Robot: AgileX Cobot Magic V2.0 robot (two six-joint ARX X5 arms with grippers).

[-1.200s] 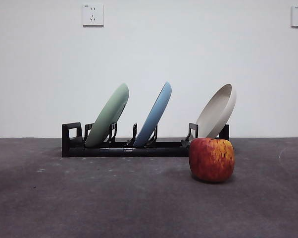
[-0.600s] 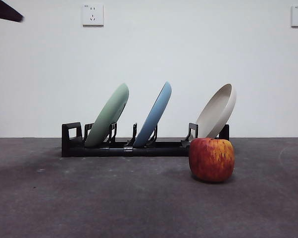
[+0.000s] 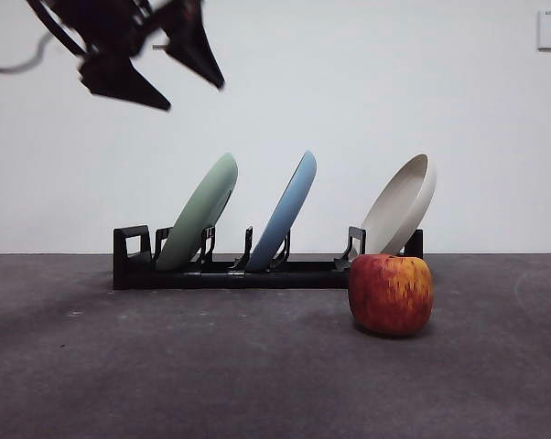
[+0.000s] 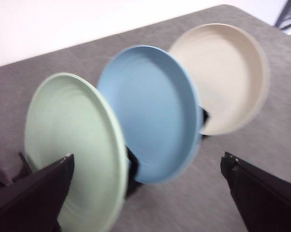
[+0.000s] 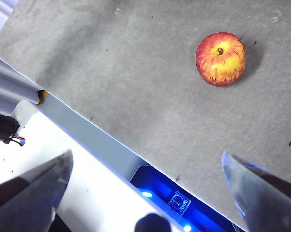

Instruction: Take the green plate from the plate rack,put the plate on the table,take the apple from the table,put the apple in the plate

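Three plates stand tilted in the plate rack (image 3: pixel 230 273), which lies on the counter (image 3: pixel 211 366) in front of a white wall. In the front view the green plate (image 3: pixel 199 213) occupies the slot nearest the left end of the rack, the light blue plate (image 3: pixel 283 210) the middle slot, and the beige plate (image 3: pixel 401 205) the slot at the right end. All three lean the same way, upper rims toward the right of that view. No hand touches any plate.

The left hand (image 3: pixel 173 80) is high in the upper left of the front view, above the green plate and well clear of it. Its jaws are spread wide and hold nothing. In the left wrist view the same hand (image 4: pixel 145 193) looks down on the row of plates: the green plate (image 4: pixel 73 145) is just beside one jaw, the light blue plate (image 4: pixel 152 113) overlaps behind it, and the beige plate (image 4: pixel 223 77) is farthest along. This view is blurred.

The apple (image 3: pixel 391 293) rests on the counter in front of the right end of the rack, just below the beige plate in the front view, upright with its stem end up. The right hand (image 5: pixel 145 193) hangs over the counter edge, well apart from the apple (image 5: pixel 221 59). Its jaws are spread wide and empty.
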